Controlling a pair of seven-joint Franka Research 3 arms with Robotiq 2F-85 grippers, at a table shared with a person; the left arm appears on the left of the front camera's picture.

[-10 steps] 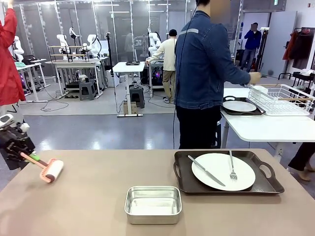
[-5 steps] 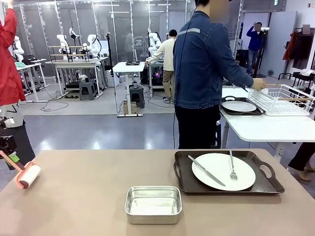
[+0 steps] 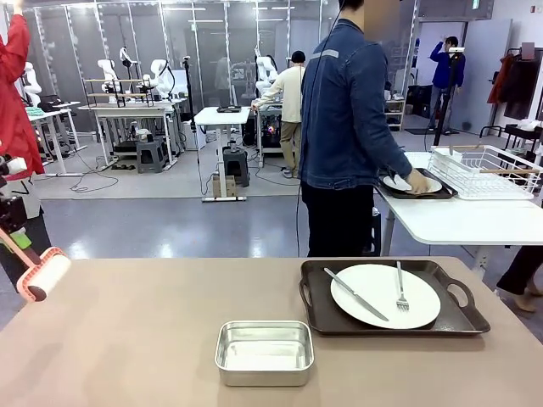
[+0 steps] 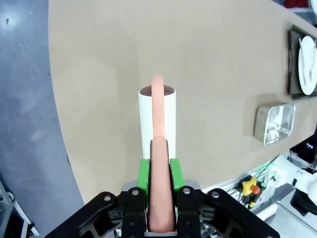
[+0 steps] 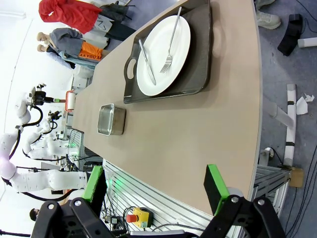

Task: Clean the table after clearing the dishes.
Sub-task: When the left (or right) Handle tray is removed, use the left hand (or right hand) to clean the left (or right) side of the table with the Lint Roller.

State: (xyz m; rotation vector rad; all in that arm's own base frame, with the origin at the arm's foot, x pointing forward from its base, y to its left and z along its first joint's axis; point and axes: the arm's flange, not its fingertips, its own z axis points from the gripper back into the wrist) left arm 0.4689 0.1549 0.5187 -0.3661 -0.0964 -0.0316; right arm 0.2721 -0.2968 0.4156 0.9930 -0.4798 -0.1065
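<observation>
At the beige table's (image 3: 153, 331) far left edge, my left gripper (image 3: 17, 241) is shut on the salmon handle of a white lint roller (image 3: 41, 275), which hangs well above the top. In the left wrist view my left gripper (image 4: 159, 171) clamps that handle, and the roller (image 4: 157, 116) points out over the table (image 4: 208, 64). One of the dishes, a white plate (image 3: 383, 295) with knife and fork, lies on a dark tray (image 3: 454, 320) at the right. Another plate (image 3: 405, 183) on a tray lies on the white side table under the person's hand. My right gripper (image 5: 154, 183) is open beyond the table's edge.
A small steel pan (image 3: 264, 352) sits at the front middle of the table. The person in a denim jacket (image 3: 344, 110) stands behind the far edge, turned to the white table (image 3: 458, 222) with a wire rack (image 3: 484, 170). The pan (image 5: 111, 119) and the tray (image 5: 198, 74) lie ahead of my right gripper.
My left arm has carried the roller leftward to the table's left edge and raised it well up. The person's hand has dropped from the wire rack onto the plate on the white table.
</observation>
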